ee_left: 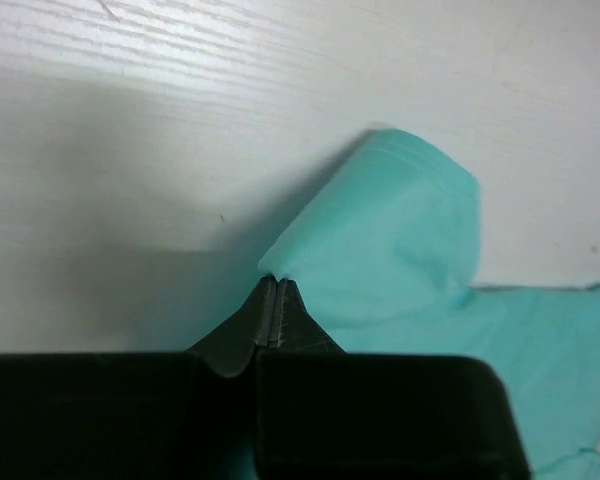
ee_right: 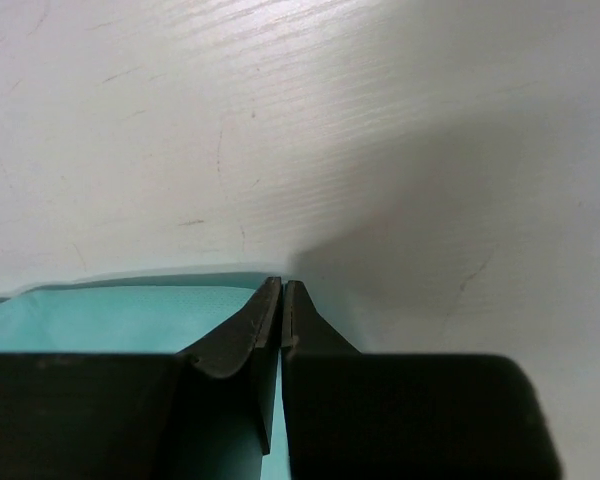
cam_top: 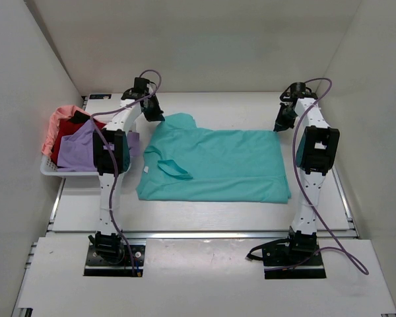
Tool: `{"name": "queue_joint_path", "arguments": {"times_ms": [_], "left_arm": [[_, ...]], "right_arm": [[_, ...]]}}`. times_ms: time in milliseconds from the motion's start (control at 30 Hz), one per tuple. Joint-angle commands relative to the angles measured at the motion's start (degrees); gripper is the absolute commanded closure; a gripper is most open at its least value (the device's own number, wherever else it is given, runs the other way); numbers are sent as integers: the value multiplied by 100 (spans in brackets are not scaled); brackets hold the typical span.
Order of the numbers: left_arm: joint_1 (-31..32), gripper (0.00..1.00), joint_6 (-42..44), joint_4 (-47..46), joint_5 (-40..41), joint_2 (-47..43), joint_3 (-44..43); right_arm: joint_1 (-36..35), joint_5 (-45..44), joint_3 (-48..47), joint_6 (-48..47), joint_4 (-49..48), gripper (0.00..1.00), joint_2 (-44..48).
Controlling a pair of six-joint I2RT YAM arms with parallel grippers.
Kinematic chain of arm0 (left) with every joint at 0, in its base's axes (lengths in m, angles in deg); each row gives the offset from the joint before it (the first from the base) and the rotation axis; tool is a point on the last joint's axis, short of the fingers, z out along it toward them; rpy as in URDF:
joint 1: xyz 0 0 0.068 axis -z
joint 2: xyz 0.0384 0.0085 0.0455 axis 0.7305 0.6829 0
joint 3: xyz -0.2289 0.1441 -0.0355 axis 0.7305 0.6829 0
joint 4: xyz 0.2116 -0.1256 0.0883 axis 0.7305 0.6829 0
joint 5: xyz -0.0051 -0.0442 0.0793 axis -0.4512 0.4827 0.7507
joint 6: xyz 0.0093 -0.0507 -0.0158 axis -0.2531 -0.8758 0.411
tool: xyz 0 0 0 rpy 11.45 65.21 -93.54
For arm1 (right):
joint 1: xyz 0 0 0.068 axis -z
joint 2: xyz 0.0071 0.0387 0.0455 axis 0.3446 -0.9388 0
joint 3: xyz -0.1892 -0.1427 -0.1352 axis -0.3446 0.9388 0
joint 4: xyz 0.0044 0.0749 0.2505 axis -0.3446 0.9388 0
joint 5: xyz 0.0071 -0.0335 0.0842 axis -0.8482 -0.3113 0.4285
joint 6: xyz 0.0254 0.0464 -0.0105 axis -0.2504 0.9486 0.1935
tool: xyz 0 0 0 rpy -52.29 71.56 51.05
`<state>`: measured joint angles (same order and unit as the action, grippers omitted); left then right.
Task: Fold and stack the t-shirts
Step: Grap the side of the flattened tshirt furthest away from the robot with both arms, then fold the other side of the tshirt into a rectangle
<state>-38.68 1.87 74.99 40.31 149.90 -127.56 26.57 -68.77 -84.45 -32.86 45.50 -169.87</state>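
Observation:
A teal t-shirt (cam_top: 218, 162) lies partly folded on the white table, collar toward the left. My left gripper (cam_top: 153, 113) is at its far left corner, shut on a fold of the teal cloth (ee_left: 400, 240) that bulges up from the fingertips. My right gripper (cam_top: 279, 124) is at the shirt's far right corner, jaws shut with teal cloth (ee_right: 110, 318) between them at the hem edge. The lavender shirt (cam_top: 79, 148), dark red shirt (cam_top: 69, 129) and salmon pink shirt (cam_top: 56, 122) lie heaped in the basket at the left.
A white mesh basket (cam_top: 66, 173) stands at the table's left edge, close beside the left arm. White walls enclose the table on the left, back and right. Bare table (cam_top: 218, 105) lies behind the shirt.

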Motion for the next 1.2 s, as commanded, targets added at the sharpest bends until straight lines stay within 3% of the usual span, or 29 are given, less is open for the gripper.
{"name": "queue_joint_path", "arguments": {"times_ms": [0,200,333,700,1167], "left_arm": [[-43,100,-40,-145,-293,-1111,307],[-8,100,48,-74,-311,-1796,1107],[-17,100,101,-22,-267,-2306,1713],[133,100,268,-294,-108,-3950,4313],[335,100,285,-338,41,-5251,5817]], "right_arm": [[-17,-69,-139,-345,85,100,635],[-211,-271,862,-601,-143,100,1573],[-229,-192,2010,-514,-442,99,2269],[35,-78,4685,-645,-1426,100,4062],[202,54,6180,-794,-2086,100,4809]]}}
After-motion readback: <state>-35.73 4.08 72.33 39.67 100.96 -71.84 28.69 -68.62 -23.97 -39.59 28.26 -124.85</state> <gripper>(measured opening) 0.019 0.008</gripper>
